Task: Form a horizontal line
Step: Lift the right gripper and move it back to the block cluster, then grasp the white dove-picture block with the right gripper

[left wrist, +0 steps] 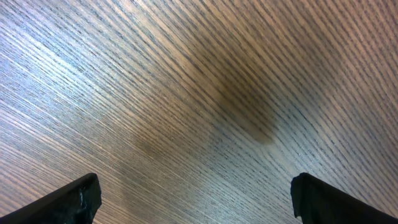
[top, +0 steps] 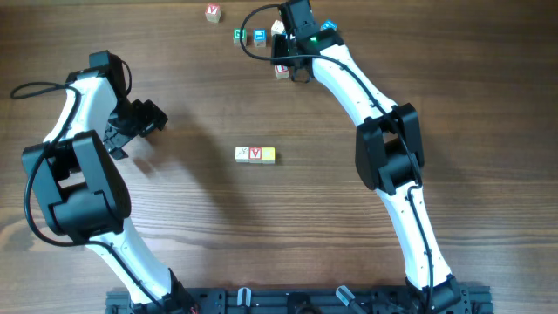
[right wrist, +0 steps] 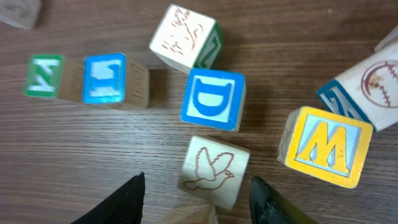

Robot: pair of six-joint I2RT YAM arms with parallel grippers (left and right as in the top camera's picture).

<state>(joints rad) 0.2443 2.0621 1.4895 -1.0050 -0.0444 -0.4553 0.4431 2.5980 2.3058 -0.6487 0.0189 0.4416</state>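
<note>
Three wooden blocks point(top: 255, 155) lie in a short horizontal row at the table's middle. A cluster of loose blocks sits at the far edge under my right arm. In the right wrist view I see a bird block point(right wrist: 214, 168), a blue D block point(right wrist: 212, 99), a yellow W block point(right wrist: 328, 146), a blue block point(right wrist: 106, 78) and a green block point(right wrist: 43, 75). My right gripper point(right wrist: 199, 199) is open, its fingers either side of the bird block. My left gripper point(left wrist: 196, 199) is open over bare wood at the left.
A lone block with a red V point(top: 213, 12) lies at the far edge. A green block point(top: 239, 36) and a blue block point(top: 259, 36) sit left of the right gripper. A baseball block point(right wrist: 373, 87) leans at the right of the cluster.
</note>
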